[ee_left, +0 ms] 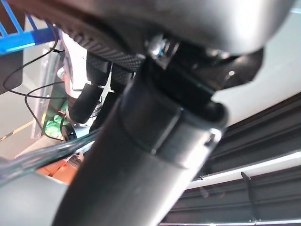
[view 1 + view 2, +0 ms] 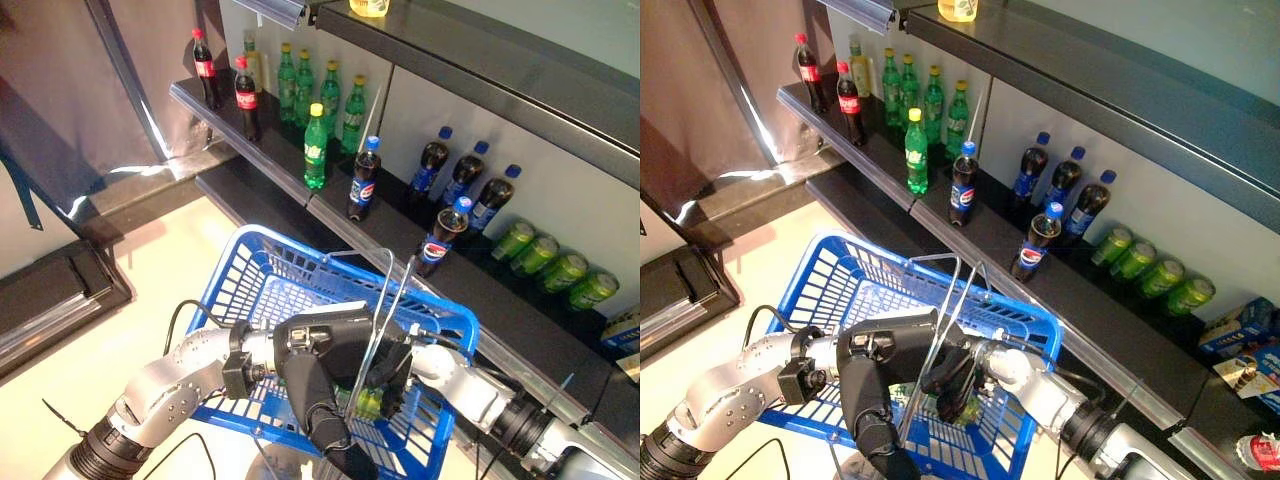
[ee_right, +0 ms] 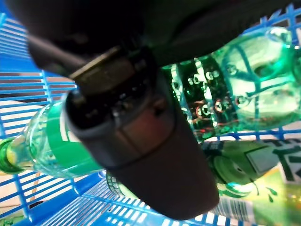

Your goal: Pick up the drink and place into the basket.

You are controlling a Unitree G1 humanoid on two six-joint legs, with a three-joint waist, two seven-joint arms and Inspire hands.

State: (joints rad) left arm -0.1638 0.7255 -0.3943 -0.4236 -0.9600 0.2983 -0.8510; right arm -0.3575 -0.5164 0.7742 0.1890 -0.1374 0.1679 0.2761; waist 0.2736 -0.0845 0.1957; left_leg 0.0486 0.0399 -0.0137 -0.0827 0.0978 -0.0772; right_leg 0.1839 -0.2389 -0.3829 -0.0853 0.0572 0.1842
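Right hand (image 2: 955, 375) fingers shut beside green bottle (image 3: 225, 80) inside blue basket (image 2: 240, 262); left hand fingers unclear.

Inside the blue basket (image 2: 240, 262) I see open room toward its far-left corner, while its raised wire handles (image 2: 385, 290) and both arms crowd the near-right end.
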